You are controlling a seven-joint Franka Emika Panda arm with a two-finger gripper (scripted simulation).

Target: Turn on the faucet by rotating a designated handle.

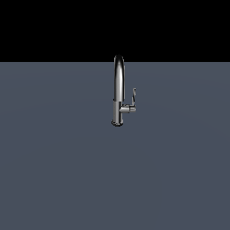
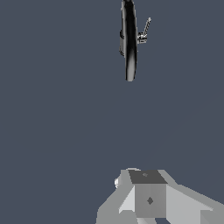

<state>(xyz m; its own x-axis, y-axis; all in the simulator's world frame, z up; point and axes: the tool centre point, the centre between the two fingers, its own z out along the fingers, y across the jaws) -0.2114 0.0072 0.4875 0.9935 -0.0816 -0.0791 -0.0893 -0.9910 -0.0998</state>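
A tall chrome faucet (image 1: 118, 90) with an arched spout stands upright on the flat grey surface (image 1: 54, 170) in the exterior view. Its handle (image 1: 133, 95), a thin lever blade, rises from a short stub on the exterior view's right of the lower body. The wrist view looks down on the faucet (image 2: 129, 43) and the handle (image 2: 146, 27) from a distance. My gripper (image 2: 146, 177) shows only as grey blocks at the edge of the wrist view, far from the faucet and touching nothing. Its fingers overlap, so the jaw gap is hidden. The exterior view does not show the arm.
The grey surface spreads on all sides of the faucet, under a black background (image 1: 54, 27).
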